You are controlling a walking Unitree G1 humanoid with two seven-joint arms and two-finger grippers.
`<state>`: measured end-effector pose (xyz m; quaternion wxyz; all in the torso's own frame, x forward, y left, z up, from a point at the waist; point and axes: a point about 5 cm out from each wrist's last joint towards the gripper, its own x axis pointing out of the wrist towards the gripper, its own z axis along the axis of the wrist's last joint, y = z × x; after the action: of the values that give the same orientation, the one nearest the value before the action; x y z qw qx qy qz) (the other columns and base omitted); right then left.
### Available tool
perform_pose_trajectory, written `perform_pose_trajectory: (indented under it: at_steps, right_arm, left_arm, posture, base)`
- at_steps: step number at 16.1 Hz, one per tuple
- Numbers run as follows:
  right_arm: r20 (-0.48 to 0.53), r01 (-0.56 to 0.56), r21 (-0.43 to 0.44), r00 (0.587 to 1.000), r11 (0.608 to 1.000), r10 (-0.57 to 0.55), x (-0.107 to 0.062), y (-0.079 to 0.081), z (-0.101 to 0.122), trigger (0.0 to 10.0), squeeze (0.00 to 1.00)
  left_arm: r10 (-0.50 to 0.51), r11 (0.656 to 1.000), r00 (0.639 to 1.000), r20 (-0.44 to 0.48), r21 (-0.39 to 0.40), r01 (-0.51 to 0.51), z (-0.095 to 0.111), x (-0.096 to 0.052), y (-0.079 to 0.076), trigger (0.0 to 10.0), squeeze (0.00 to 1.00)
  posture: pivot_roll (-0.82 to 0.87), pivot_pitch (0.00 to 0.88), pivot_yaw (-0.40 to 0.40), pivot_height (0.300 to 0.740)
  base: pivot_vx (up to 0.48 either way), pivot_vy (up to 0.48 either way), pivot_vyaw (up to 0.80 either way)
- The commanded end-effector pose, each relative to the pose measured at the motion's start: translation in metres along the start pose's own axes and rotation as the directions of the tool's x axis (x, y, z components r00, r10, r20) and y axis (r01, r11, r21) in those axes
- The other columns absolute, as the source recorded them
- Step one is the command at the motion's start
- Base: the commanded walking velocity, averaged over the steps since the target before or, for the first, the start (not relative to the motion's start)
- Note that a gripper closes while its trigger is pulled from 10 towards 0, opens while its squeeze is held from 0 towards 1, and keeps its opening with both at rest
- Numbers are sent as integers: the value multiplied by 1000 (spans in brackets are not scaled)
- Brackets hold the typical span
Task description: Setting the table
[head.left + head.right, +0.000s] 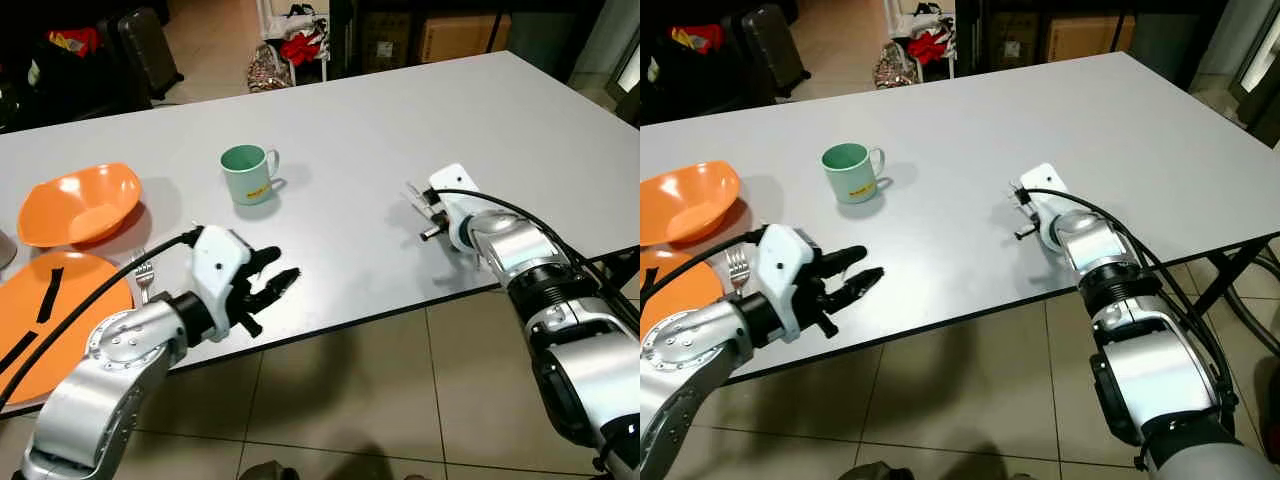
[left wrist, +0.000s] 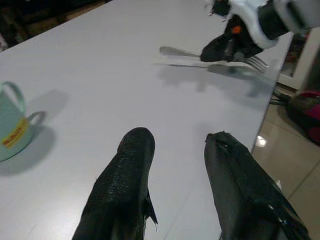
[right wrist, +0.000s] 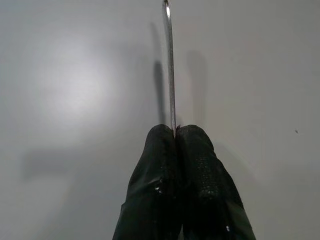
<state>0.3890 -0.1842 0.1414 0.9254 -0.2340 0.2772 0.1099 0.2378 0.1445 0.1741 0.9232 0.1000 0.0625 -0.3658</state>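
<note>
Your right gripper [image 3: 176, 135] is pinched shut on the thin, stiff, slippery metal fork [image 2: 210, 56], held edge-on just above the grey tabletop [image 1: 400, 120] near its right front edge, so keep your grip mid-handle, while your left gripper [image 1: 272, 285] hovers spread and empty at the near left.

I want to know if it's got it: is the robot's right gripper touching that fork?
Touching. In the right wrist view, the right gripper's two black fingers are pinched shut on the fork, whose thin metal runs out from between them.
</note>
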Motion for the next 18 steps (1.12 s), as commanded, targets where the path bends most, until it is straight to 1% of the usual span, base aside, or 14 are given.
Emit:
perform_pose_trajectory:
  at_steps: [1, 3, 5, 7, 10, 14, 15, 16, 18]
  right_arm:
    - [25, 23, 7, 999, 1000, -23, -1, -5, 9, 10000, 0]
    - [39, 60, 35, 997, 998, -62, 0, -7, 12, 10000, 0]
    - [50, 77, 38, 996, 996, -79, 1, -6, 16, 10000, 0]
    - [57, 79, 33, 995, 996, -81, 2, -4, 19, 10000, 0]
    - [72, 72, 54, 995, 996, -76, 4, 2, 26, 10000, 0]
    - [75, 68, 86, 994, 994, -74, 5, 6, 28, 10000, 0]
    - [72, 66, 94, 995, 993, -73, 5, 7, 27, 10000, 435]
    - [71, 66, 96, 995, 993, -73, 5, 7, 27, 10000, 1000]
    - [70, 66, 104, 995, 992, -74, 6, 8, 27, 10000, 1000]
  left_arm:
    - [-9, 1000, 1000, -17, 5, 9, -1, 0, 0, 10000, 0]
    - [-25, 1000, 999, -21, 2, 25, -1, 1, -3, 10000, 0]
    - [-24, 1000, 999, -23, 6, 24, -1, 1, -3, 10000, 0]
    - [-20, 1000, 999, -25, 10, 21, -1, 0, -2, 10000, 0]
    - [-11, 1000, 1000, -30, 6, 11, -2, -2, -2, 10000, 0]
    - [4, 1000, 1000, -27, 6, -4, -2, 0, -2, 10000, 0]
    - [5, 1000, 1000, -26, 5, -5, -2, 0, -3, 10000, 0]
    - [6, 1000, 1000, -26, 5, -6, -2, 0, -2, 10000, 0]
    - [9, 1000, 1000, -27, 7, -9, -2, 0, -2, 10000, 0]
  posture:
    - [-28, 50, 110, 740]
    - [-26, 55, 109, 740]
    - [-22, 56, 107, 740]
    - [-14, 57, 101, 740]
    - [-13, 58, 91, 740]
    - [-16, 57, 83, 740]
    - [-16, 56, 82, 740]
    - [-15, 55, 82, 740]
    - [-14, 55, 83, 740]
  base:
    - [0, 0, 0]
    - [0, 0, 0]
    - [0, 0, 0]
    - [0, 0, 0]
    - [0, 0, 0]
    - [0, 0, 0]
    - [0, 0, 0]
    - [0, 0, 0]
    - [0, 0, 0]
